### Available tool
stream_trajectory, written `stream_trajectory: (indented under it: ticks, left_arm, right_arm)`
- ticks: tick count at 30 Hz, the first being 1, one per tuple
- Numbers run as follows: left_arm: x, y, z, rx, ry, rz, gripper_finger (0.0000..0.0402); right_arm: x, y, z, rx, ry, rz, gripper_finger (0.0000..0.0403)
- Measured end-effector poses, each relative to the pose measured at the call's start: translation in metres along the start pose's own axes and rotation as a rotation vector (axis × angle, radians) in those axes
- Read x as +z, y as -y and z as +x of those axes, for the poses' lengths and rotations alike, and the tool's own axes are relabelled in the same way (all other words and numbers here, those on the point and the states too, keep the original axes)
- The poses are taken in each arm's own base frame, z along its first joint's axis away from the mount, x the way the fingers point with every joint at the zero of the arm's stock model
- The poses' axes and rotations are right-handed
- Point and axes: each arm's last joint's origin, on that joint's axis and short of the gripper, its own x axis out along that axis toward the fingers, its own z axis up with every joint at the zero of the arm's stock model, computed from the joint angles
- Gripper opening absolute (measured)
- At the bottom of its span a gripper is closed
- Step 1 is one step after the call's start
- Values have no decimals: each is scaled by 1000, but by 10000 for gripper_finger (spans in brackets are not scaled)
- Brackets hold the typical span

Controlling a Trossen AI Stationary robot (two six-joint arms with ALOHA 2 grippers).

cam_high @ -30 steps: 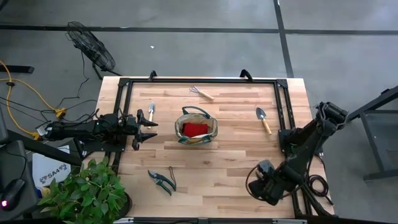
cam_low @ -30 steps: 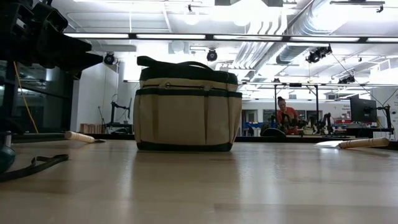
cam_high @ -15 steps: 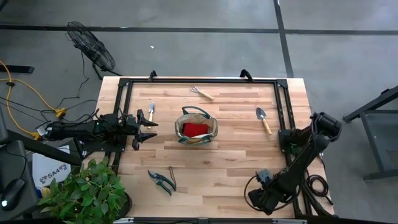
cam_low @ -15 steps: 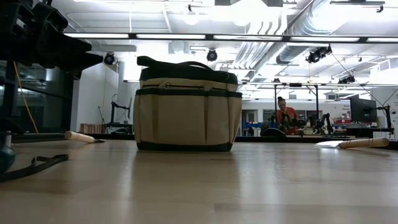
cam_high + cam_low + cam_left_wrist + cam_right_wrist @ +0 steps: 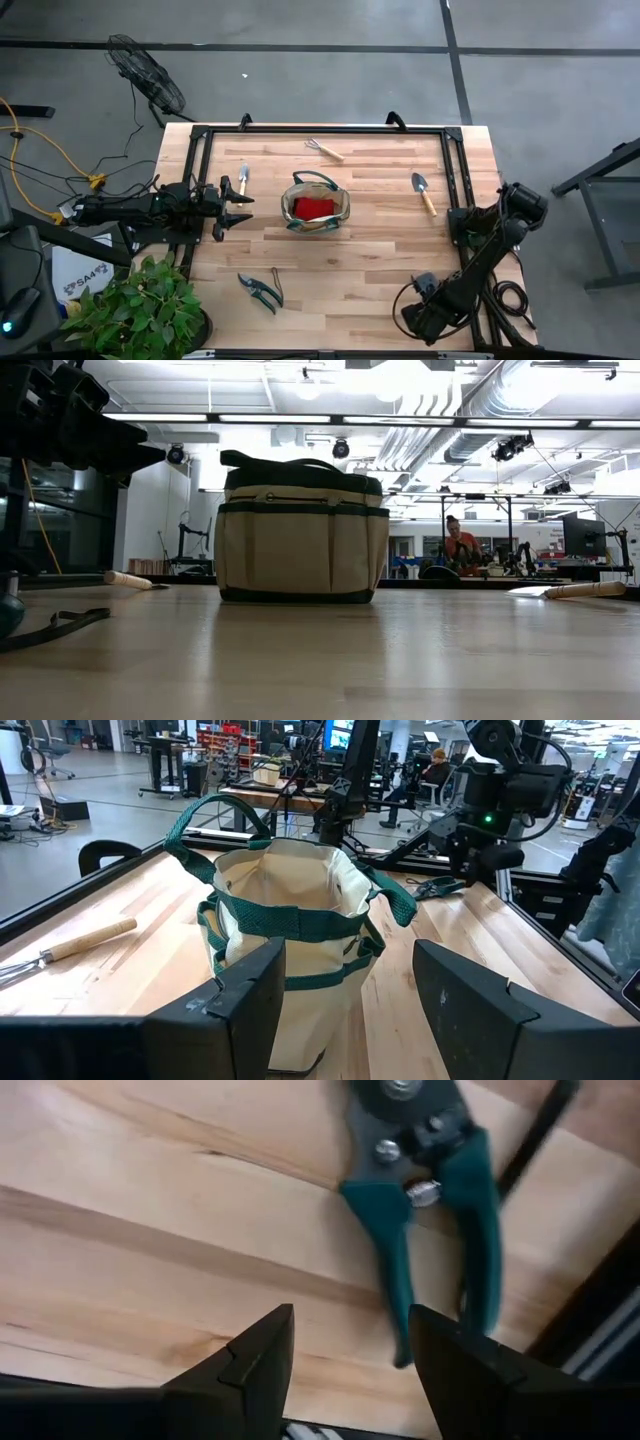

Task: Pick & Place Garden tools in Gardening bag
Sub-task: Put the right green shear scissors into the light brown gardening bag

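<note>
Gardening bag [image 5: 316, 205] stood mid-surface, red glove [image 5: 312, 208] inside. Left gripper [image 5: 238, 208] hovered just left of the bag, fingers spread, nothing between them. Right gripper [image 5: 345, 1350] hung low over the surface's [image 5: 370, 275] near right corner, well away from the bag, fingers spread above green-handled pruning shears [image 5: 425, 1190], not touching. Rake [image 5: 323, 150] lay behind the bag; one trowel [image 5: 424, 191] to its right.

Beige gardening bag [image 5: 300, 530] with dark green trim; red glove [image 5: 313, 207] inside; teal-handled shears [image 5: 440, 1200]; pale wood table [image 5: 370, 270].
</note>
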Motion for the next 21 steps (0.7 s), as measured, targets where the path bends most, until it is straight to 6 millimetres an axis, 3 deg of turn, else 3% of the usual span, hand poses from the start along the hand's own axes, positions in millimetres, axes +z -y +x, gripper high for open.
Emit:
stream_trajectory:
  ticks: [16,21]
  left_arm:
    - [0,0,0,0,0,0,214]
    - [0,0,0,0,0,0,214]
  right_arm:
    - [-29,17,7,-14,-54,74,189]
    - [-30,17,7,24,-14,73,189]
